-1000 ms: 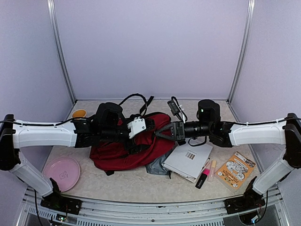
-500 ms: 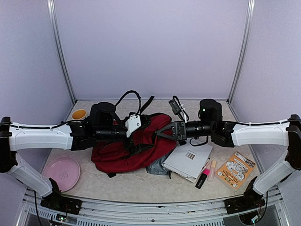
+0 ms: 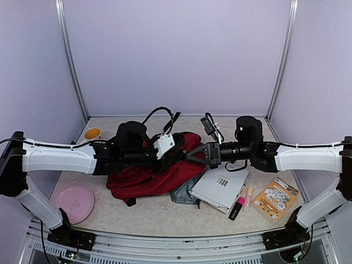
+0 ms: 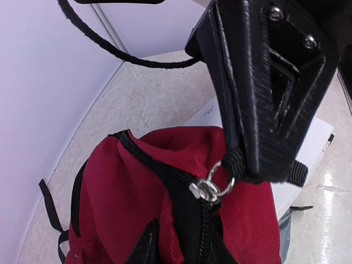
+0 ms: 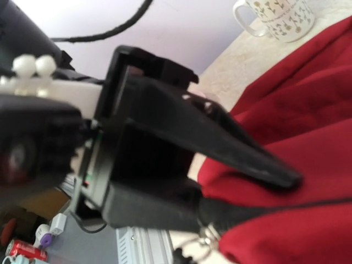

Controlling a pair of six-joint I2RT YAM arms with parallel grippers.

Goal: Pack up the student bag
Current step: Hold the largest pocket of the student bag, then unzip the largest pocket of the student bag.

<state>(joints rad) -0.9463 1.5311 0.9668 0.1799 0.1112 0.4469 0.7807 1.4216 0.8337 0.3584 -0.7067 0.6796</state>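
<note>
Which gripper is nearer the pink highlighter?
Right. The right gripper holds the zipper pull of the red backpack, behind and left of the pink highlighter; the left gripper sits farther left on it.

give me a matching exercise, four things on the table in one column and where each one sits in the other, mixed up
Things:
1. student bag
2. pink plate
3. mug
4. orange booklet

Places, as seen from the top view:
A. far left corner
B. near right side
C. centre
D. near left side

Pairs: 1-C, 2-D, 3-A, 4-B
</note>
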